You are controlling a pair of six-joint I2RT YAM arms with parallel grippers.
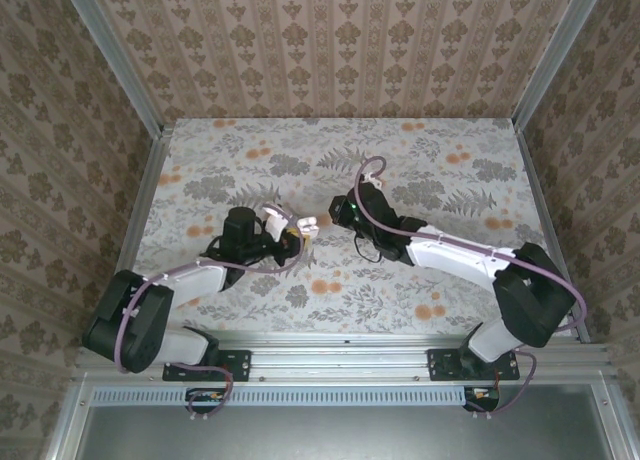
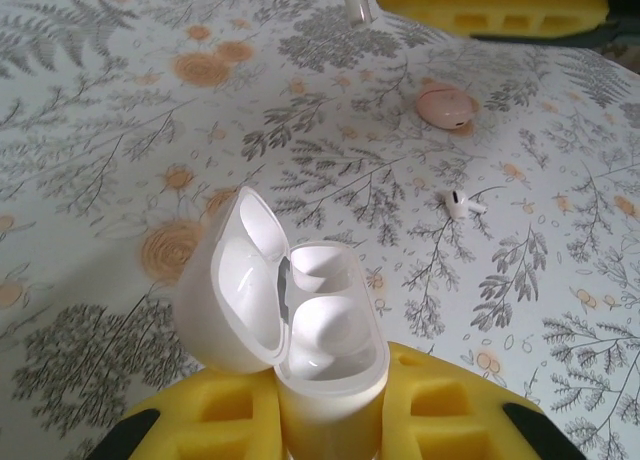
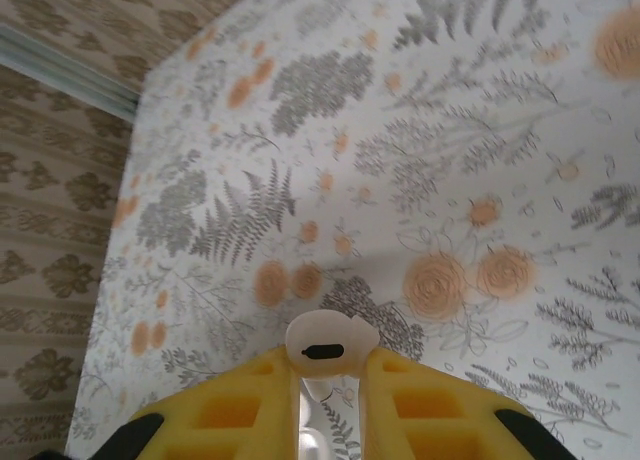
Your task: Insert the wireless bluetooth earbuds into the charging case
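The charging case [image 2: 325, 325] is a small white box with its lid hinged open to the left. It stands upright in my left gripper [image 2: 330, 410], which is shut on its lower body. Its wells show white and I cannot tell whether one is filled. One white earbud [image 2: 462, 203] lies on the table beyond the case. My right gripper [image 3: 328, 368] is shut on a second earbud [image 3: 326, 346], pinched at the fingertips above the table. From above, the case [image 1: 272, 217] sits left of the right gripper [image 1: 340, 212].
A pink round disc [image 2: 447, 106] lies on the floral tabletop [image 1: 430, 170] beyond the loose earbud in the left wrist view. The right gripper's yellow fingers [image 2: 480, 5] hang over the far side of the left wrist view. Patterned walls enclose the table.
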